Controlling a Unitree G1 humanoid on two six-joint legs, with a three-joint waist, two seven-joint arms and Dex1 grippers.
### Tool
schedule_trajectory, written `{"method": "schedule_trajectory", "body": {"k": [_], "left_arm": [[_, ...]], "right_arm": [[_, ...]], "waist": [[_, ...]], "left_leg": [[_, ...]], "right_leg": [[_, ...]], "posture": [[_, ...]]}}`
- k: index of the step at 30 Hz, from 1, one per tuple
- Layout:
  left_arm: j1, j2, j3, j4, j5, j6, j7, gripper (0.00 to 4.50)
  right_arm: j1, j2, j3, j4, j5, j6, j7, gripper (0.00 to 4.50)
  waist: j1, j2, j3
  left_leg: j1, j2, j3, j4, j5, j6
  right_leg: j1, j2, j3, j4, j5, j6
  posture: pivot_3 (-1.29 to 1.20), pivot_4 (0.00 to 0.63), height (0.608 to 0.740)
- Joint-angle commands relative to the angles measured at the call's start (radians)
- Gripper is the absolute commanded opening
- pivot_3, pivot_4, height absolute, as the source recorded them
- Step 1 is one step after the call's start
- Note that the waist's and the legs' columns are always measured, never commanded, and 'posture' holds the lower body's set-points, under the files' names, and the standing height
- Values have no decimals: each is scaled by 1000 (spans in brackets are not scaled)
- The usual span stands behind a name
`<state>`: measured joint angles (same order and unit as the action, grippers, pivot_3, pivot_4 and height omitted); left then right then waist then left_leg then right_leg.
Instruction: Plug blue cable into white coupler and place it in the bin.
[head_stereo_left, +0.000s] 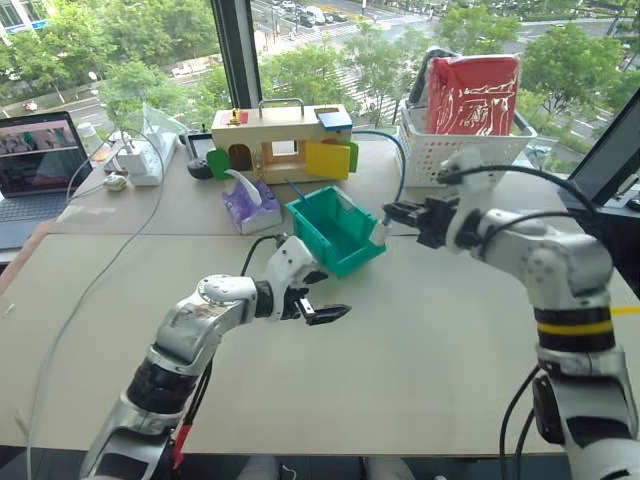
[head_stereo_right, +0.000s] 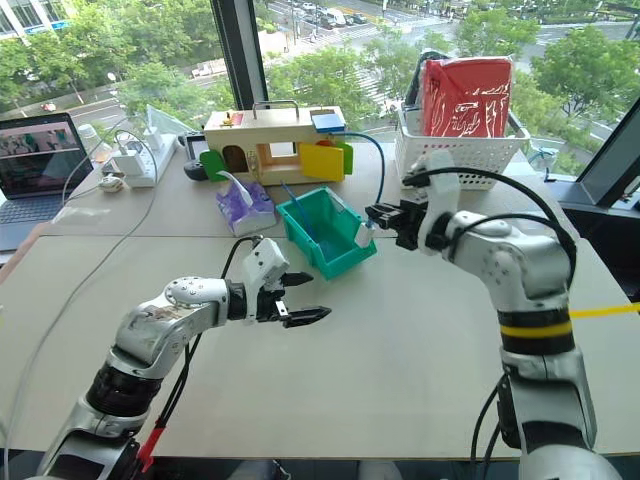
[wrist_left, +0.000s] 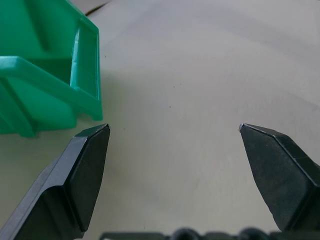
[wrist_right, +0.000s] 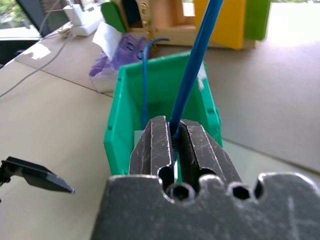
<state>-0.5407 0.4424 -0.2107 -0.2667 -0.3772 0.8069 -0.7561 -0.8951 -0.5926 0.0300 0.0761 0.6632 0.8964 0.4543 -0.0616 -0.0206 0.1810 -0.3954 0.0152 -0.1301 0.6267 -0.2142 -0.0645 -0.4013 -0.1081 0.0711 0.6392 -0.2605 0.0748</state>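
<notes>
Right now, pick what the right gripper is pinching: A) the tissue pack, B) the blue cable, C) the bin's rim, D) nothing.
B: the right gripper is shut on the blue cable, which runs up from between its fingers above the bin.

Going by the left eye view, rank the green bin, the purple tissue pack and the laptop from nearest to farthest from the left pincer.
1. Green bin, just beyond the left pincer.
2. Purple tissue pack, behind the bin's left side.
3. Laptop, far left edge of the table.
</notes>
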Motion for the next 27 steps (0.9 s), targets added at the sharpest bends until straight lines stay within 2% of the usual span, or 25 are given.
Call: {"method": "schedule_trajectory", "body": {"k": [1,3,4,7,8,9,13,16,17,19,22,24,27], "left_arm": [[41,-7,40,-83,0,-7,60,4437],[74,-9,57,-115,-9,12,88,4437],[98,-9,69,-143,-21,27,101,4477],[142,-7,92,-198,-33,50,133,4500],[152,-10,104,-209,-36,52,148,4500],[160,-13,116,-218,-38,54,159,4500],[190,-9,158,-228,-36,16,182,4500],[207,-18,218,-225,-71,-38,162,4500],[216,-21,268,-221,-103,-59,150,4500],[243,-13,380,-198,-167,-94,124,4500],[286,24,469,-149,-170,-169,103,4500],[322,49,503,-103,-108,-264,116,4500],[355,64,550,-41,-123,-313,92,4500]], "right_arm": [[-110,38,98,221,-173,-206,137,0],[-161,88,128,359,-239,-294,172,0],[-181,118,137,439,-268,-339,192,446],[-218,166,151,601,-339,-434,253,1308],[-235,178,134,641,-344,-455,261,1702],[-254,188,114,672,-345,-470,270,1904],[-305,184,29,710,-312,-466,326,3469],[-316,136,-70,677,-246,-401,375,4328],[-306,100,-107,642,-218,-379,401,4491],[-252,3,-180,551,-170,-350,463,4491],[-123,-88,-223,408,-164,-372,503,4491],[32,-139,-219,297,-215,-469,530,4491],[265,-170,-238,157,-253,-546,525,4491]], "waist": [[-2,0,0],[-6,0,0],[-8,0,0],[-9,0,0],[-9,1,1],[-8,1,1],[-7,1,4],[-3,1,5],[-1,1,5],[2,1,5],[10,1,5],[10,1,5],[4,0,5]], "left_leg": [[-3,0,0,0,0,0],[-4,0,0,0,1,-2],[-4,0,0,0,1,-2],[-5,0,0,0,2,-3],[-5,0,0,0,2,-3],[-5,0,-1,0,2,-3],[-5,0,-1,1,4,-7],[-4,0,-1,0,4,-7],[-5,0,-1,1,4,-7],[-5,0,-1,1,4,-7],[-6,0,-1,0,3,-6],[-5,0,-1,0,3,-5],[-3,0,0,1,2,-4]], "right_leg": [[-3,0,0,1,0,0],[-4,0,0,1,0,0],[-4,0,0,1,0,-1],[-5,0,0,1,0,-1],[-5,0,0,2,0,-1],[-5,0,0,2,0,-1],[-5,0,0,4,1,-1],[-5,0,0,4,1,-1],[-5,0,0,4,1,-1],[-5,0,0,3,1,-1],[-5,0,-1,2,1,-1],[-4,0,-1,1,1,-1],[-3,0,-1,1,1,-1]], "posture": [[0,150,740],[0,150,740],[0,150,740],[0,150,740],[0,150,740],[0,150,740],[0,150,740],[0,150,740],[0,150,740],[0,150,740],[0,150,740],[0,150,740],[0,150,740]]}}
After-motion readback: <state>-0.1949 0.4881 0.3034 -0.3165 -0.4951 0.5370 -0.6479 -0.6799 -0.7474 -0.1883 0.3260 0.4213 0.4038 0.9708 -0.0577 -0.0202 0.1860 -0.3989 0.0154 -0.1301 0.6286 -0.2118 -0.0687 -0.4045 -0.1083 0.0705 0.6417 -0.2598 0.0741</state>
